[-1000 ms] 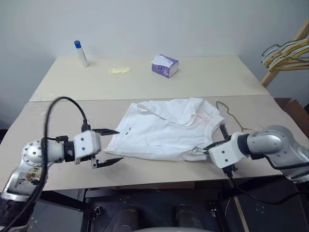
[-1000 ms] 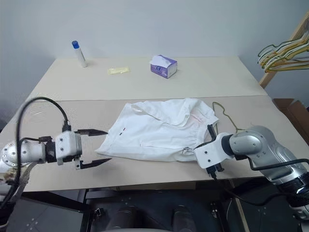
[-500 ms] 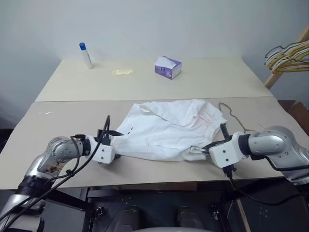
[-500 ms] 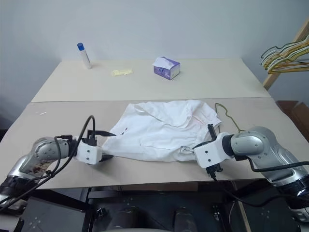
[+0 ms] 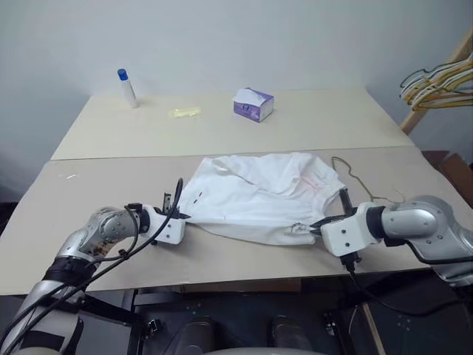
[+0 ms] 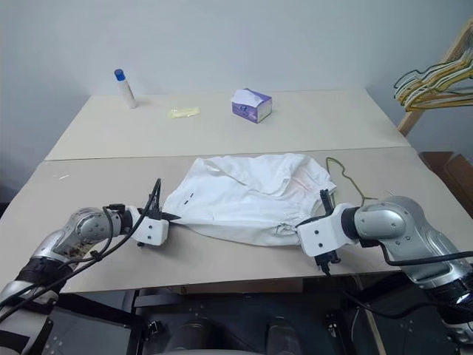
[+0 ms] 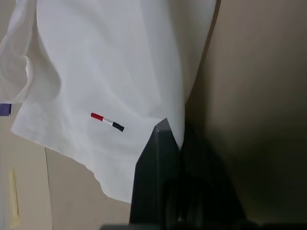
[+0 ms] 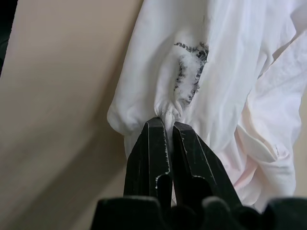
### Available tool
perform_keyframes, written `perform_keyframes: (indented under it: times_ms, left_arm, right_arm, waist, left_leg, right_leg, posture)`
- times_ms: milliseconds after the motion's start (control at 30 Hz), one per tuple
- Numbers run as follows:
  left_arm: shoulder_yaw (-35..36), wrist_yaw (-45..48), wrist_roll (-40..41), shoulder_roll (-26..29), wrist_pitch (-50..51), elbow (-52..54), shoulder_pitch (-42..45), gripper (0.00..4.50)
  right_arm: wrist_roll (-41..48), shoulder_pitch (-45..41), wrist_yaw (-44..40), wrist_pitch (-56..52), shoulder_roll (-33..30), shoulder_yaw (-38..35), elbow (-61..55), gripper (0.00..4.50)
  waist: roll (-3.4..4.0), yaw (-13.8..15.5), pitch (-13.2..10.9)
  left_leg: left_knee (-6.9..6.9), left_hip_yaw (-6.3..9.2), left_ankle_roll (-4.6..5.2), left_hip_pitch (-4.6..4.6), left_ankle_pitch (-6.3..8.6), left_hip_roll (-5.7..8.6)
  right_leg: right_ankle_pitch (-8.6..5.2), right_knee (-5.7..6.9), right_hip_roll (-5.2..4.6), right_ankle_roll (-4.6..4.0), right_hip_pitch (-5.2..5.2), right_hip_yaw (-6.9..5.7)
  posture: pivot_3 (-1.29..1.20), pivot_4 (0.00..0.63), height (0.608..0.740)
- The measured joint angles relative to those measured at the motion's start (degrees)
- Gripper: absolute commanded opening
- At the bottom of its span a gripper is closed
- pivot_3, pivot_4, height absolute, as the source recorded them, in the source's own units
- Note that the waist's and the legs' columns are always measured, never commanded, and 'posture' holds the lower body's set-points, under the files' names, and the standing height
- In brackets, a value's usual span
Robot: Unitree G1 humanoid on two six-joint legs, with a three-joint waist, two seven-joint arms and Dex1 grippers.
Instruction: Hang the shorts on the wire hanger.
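Step in hand: two-point grasp of shorts (image 5: 259,194), spread flat at table (image 5: 318,122) centre.

Left gripper (image 5: 179,218): jaws closed on cloth corner at shorts' 9 o'clock. Right gripper (image 8: 167,125): jaws pinched tight on gathered edge at 4 o'clock.

Wire hanger (image 5: 353,177): on table at shorts' 3 o'clock, part tucked under cloth.

Next move likely: lift cloth clear, carry over hanger bar.

Surroundings: tissue box (image 5: 253,103) at 12 o'clock, bottle (image 5: 126,88), yellow scrap (image 5: 183,112) at 10 to 11 o'clock, well apart. Hanger bunch (image 5: 437,80) at 2 o'clock. No obstruction.
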State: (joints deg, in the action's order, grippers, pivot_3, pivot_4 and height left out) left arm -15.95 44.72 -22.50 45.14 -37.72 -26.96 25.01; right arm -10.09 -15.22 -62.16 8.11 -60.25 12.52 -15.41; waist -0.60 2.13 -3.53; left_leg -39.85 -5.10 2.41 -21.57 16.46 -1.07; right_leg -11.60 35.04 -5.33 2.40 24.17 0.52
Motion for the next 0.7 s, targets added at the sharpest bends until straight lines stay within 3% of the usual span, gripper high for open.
perform_keyframes:
  times_ms: [267,567,700]
  left_arm:
    - [3.3,5.3,8.4,9.9,-0.5,9.9,-6.1,0.03]
    - [17.4,9.0,18.3,19.7,12.0,36.0,-31.2,0.03]
    - [23.8,12.3,22.5,20.8,16.2,45.9,-42.0,0.03]
  right_arm:
    - [-2.4,-1.6,2.8,2.2,3.1,1.0,2.1,0.0]
    - [-2.4,-2.1,3.5,6.0,5.4,2.5,3.8,0.0]
    - [3.9,2.4,-0.6,10.4,0.4,1.7,3.4,0.0]
  waist:
    - [-0.01,-0.8,0.0]
    - [-0.13,-1.0,-0.1]
    - [-0.16,-0.2,-0.1]
  left_leg:
    - [0.01,-0.04,0.02,0.02,0.02,-0.04]
    - [0.03,-0.14,0.04,0.13,0.03,-0.28]
    - [0.07,-0.18,0.06,0.15,0.05,-0.33]
  right_leg:
    - [0.0,0.02,0.0,0.0,0.03,0.07]
    - [-0.02,0.04,0.04,-0.01,0.01,0.06]
    - [-0.11,-0.04,0.02,-0.12,-0.02,0.07]
  posture:
    - [0.09,0.028,0.74]
    - [0.12,0.039,0.74]
    - [0.11,0.044,0.74]
